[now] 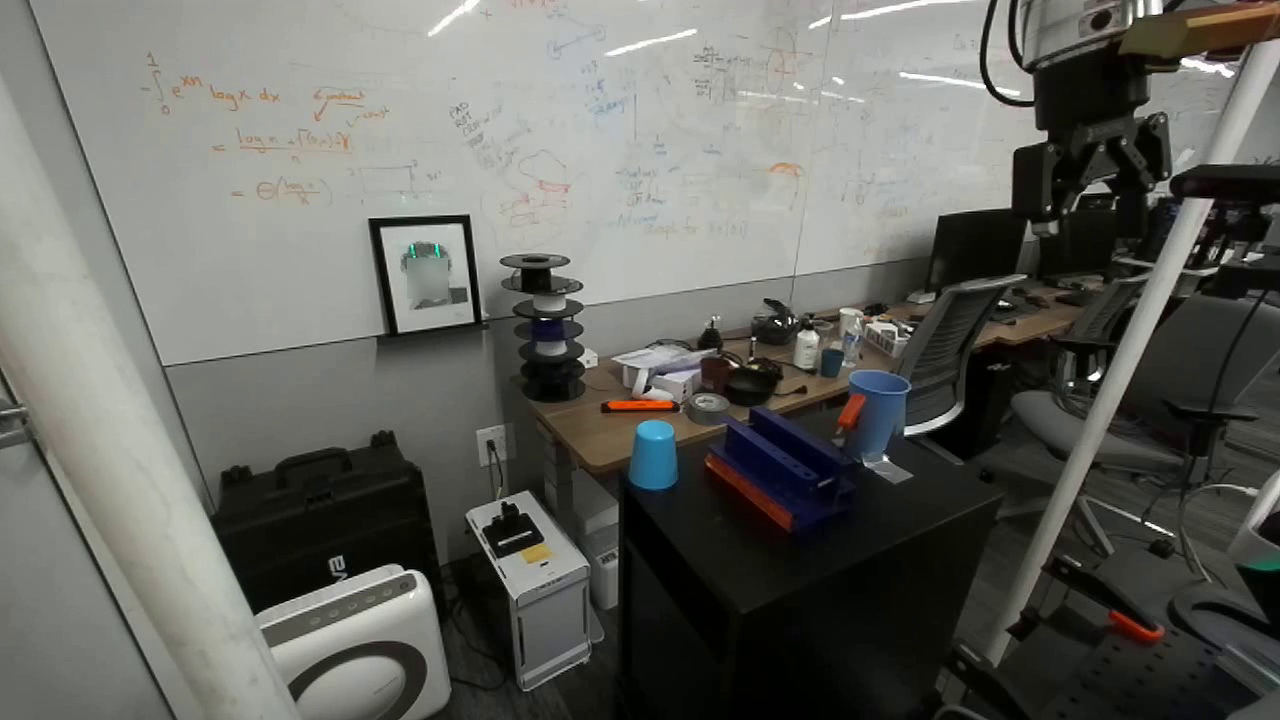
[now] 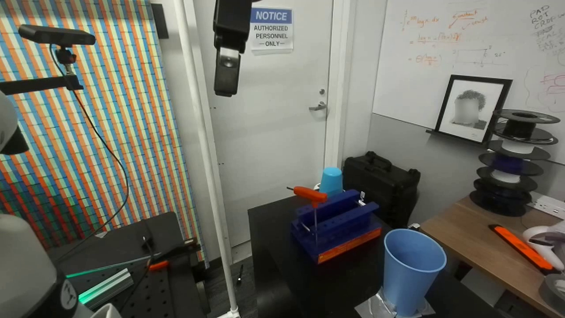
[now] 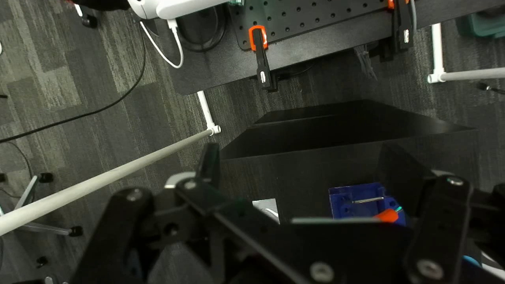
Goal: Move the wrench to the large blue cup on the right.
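Aloft, the claw (image 1: 1088, 220) gapes; the wrench (image 2: 310, 194) stands in a blue rack (image 2: 346, 227)

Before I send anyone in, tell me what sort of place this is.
Most likely a lab or shared technical office. The whiteboard with handwritten formulas, the computer monitor and the "Authorized personnel only" sign all suggest it.

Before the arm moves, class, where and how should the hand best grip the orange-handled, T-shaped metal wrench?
Likely best: grip the wrench by its thick orange crossbar, the open black hand coming from above and closing across the bar. It stands nearly upright, so the bar sits topmost, higher than the dark-blue plastic rack.
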### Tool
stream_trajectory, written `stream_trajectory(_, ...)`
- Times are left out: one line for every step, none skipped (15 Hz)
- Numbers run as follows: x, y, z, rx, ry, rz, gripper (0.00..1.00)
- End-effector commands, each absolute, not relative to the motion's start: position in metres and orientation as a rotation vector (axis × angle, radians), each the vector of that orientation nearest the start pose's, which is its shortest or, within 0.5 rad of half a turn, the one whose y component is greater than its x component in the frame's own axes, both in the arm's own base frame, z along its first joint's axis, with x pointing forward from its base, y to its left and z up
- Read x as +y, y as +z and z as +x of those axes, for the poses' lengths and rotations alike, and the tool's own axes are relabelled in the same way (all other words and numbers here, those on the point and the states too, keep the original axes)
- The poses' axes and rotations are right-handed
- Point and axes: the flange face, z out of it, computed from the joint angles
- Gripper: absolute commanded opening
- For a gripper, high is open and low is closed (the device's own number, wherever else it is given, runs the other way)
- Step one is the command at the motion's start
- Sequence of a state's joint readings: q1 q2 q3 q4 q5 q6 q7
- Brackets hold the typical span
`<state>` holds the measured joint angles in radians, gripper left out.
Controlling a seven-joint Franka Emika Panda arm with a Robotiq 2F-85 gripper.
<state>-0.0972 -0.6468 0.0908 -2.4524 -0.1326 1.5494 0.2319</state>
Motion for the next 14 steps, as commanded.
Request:
stream_trajectory(-0.0131,0.5012,0.3265,0.414,0.400,-3.304,1.00)
stream_trajectory(-0.0131,0.5012,0.3265,0.414,0.400,-3.304,1.00)
stream_trajectory(-0.0131,0.5012,0.3265,0.414,0.400,-3.304,1.00)
stream_trajectory(-0.0131,0.5012,0.3265,0.414,0.400,-3.304,1.00)
stream_trajectory(-0.0131,0.5012,0.3265,0.414,0.400,-3.304,1.00)
stream_trajectory(-0.0131,0.5012,0.3265,0.414,0.400,-3.304,1.00)
stream_trajectory(-0.0131,0.5012,0.3265,0.414,0.400,-3.304,1.00)
stream_trajectory(-0.0129,0.5015,0.3278,0.426,0.365,-3.302,1.00)
stream_trajectory(-0.0126,0.5003,0.3282,0.423,0.364,-3.300,1.00)
stream_trajectory(-0.0120,0.4993,0.3290,0.426,0.352,-3.300,1.00)
stream_trajectory(-0.0110,0.4982,0.3293,0.418,0.348,-3.302,1.00)
stream_trajectory(-0.0108,0.4976,0.3300,0.416,0.338,-3.300,1.00)
stream_trajectory(-0.0106,0.4968,0.3309,0.412,0.335,-3.298,1.00)
stream_trajectory(-0.0105,0.4964,0.3315,0.413,0.321,-3.298,1.00)
